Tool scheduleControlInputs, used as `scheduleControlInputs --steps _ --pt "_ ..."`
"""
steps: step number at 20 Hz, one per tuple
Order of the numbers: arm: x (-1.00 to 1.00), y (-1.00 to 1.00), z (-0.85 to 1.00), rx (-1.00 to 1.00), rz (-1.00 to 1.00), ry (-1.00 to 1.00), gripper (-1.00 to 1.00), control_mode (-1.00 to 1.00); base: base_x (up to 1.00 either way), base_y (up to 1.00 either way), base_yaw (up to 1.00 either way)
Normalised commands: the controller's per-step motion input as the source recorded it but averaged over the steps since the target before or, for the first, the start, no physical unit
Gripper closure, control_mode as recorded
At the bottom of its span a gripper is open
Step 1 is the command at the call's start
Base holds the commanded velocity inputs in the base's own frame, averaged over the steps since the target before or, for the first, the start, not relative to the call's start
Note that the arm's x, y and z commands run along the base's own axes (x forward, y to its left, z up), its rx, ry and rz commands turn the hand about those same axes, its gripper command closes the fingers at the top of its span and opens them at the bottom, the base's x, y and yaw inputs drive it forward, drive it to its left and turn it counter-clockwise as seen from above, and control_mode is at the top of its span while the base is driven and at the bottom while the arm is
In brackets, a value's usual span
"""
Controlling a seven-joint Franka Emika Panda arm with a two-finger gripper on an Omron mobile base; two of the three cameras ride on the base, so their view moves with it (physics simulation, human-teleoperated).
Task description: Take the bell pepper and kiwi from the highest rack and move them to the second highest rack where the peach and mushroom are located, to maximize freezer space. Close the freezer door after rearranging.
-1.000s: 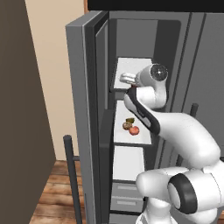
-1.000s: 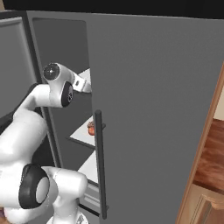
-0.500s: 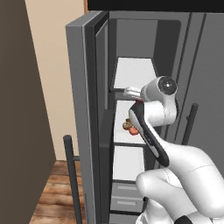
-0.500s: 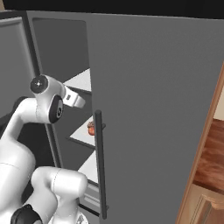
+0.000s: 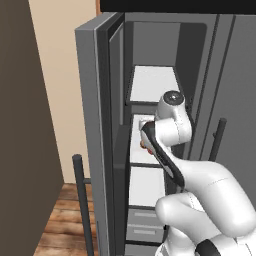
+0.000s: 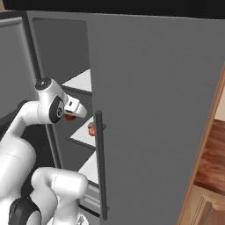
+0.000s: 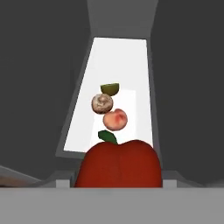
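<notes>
The dark red bell pepper (image 7: 117,164) looms at the bottom of the hand view with its green stem up, and my gripper (image 6: 70,115) is shut on it; the fingertips are hidden behind it. Beyond it on the white second rack (image 7: 131,65) of the freezer lie the orange-pink peach (image 7: 115,119), the tan mushroom (image 7: 102,103) and, farthest in, the green kiwi (image 7: 110,89). In the right base view the pepper (image 6: 69,117) hangs just above that rack's front, near the peach (image 6: 92,128). The freezer door (image 5: 95,125) stands wide open on the left.
The top rack (image 5: 152,82) is a bare white shelf above my hand. A third white shelf (image 5: 145,185) and grey drawers (image 5: 142,225) lie below. The wider door (image 6: 154,110) with its bar handle (image 6: 101,167) is closed on the right. The freezer walls are close on both sides.
My hand has come down from the top rack's level to the second rack's front with the pepper in it, and the arm has folded lower.
</notes>
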Motion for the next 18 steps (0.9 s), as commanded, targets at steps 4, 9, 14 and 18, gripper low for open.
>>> scheduleControlInputs --steps 4,9,14,18 --pt "0.34 0.00 -0.58 -0.08 0.03 0.17 1.00 -1.00 0.00 0.00 0.00" --pt "0.44 0.00 -0.58 -0.05 0.04 0.02 1.00 -1.00 0.00 0.00 0.00" --pt "0.53 -0.02 -0.60 0.00 0.07 0.00 1.00 -1.00 0.00 0.00 0.00" --pt "0.61 -0.08 -0.55 0.00 0.10 0.00 1.00 -1.00 0.00 0.00 0.00"
